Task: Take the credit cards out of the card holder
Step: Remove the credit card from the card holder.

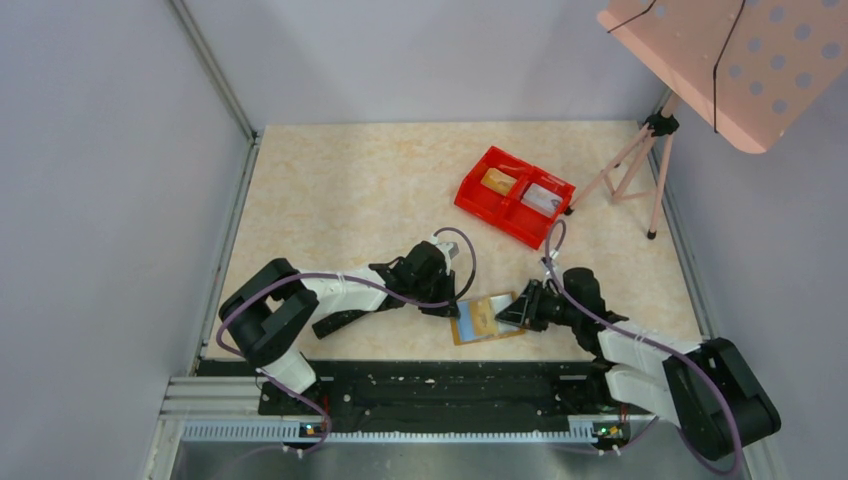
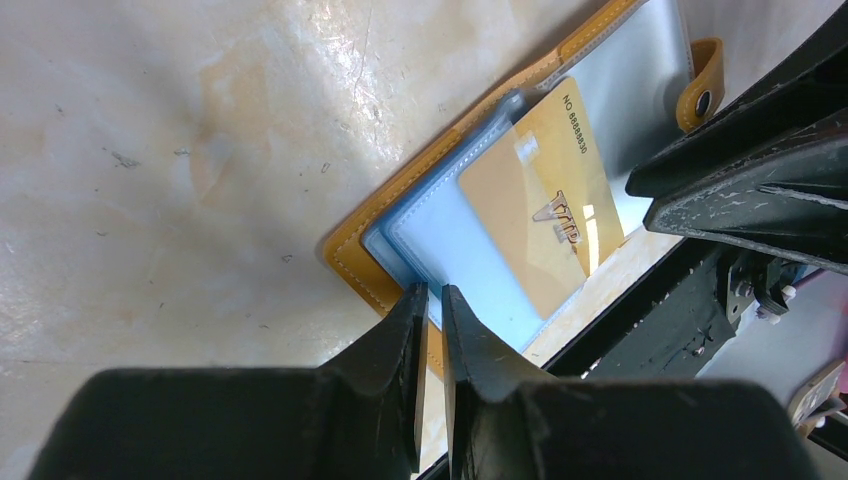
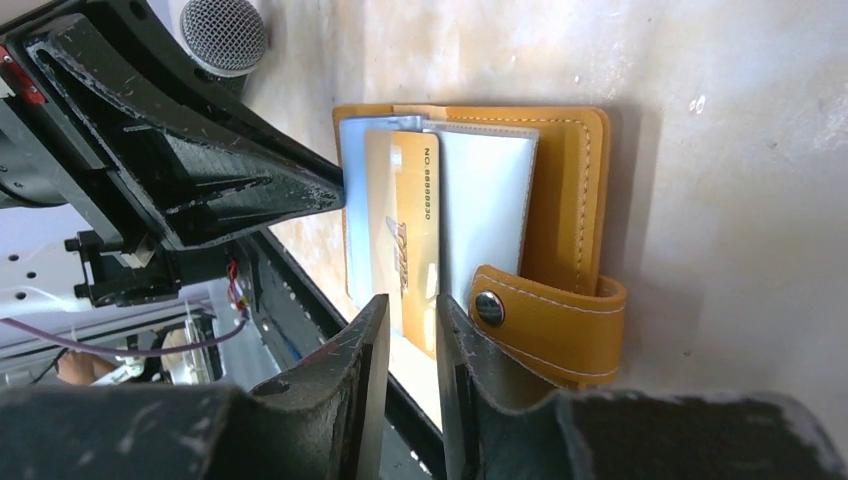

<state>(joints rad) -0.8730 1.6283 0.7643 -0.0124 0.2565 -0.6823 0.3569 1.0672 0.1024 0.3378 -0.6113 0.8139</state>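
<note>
The left hand [image 1: 456, 296] lies low over the counter [image 1: 340, 190], reaching toward 3 o'clock to the card holder [image 1: 487, 318]. The holder lies open and flat at the counter's 6 o'clock edge, between the two arms. In the left wrist view the left hand's [image 2: 434, 295] fingers are drawn almost together, with only a slim slit between them. Their tips rest at the 9 o'clock edge of the card holder [image 2: 360, 252]. I cannot tell whether they pinch that edge or only press on it.

The holder's tan cover frames pale blue-grey sleeves [image 2: 450, 250]. A gold card [image 2: 530, 215] sticks partway out of them, slanting toward 5 o'clock. The tab [image 2: 703, 88] with its snap sits at the 1 o'clock corner.

The right hand [image 1: 507, 312] meets the holder from 3 o'clock. In the right wrist view the right hand's [image 3: 412, 305] fingers stand slightly apart, and the near end of the gold card [image 3: 415, 215] lies in the gap. I cannot tell whether the pads touch it. The tab [image 3: 550, 318] curls just beside the finger on the 3 o'clock side.

Well apart, at 1 o'clock from the holder, sits a red tray [image 1: 478, 200]. It has a yellowish card [image 1: 497, 181] in its left compartment and a pale grey card [image 1: 543, 197] in its right. A pink tripod [image 1: 640, 165] stands just beside the tray at 3 o'clock.
</note>
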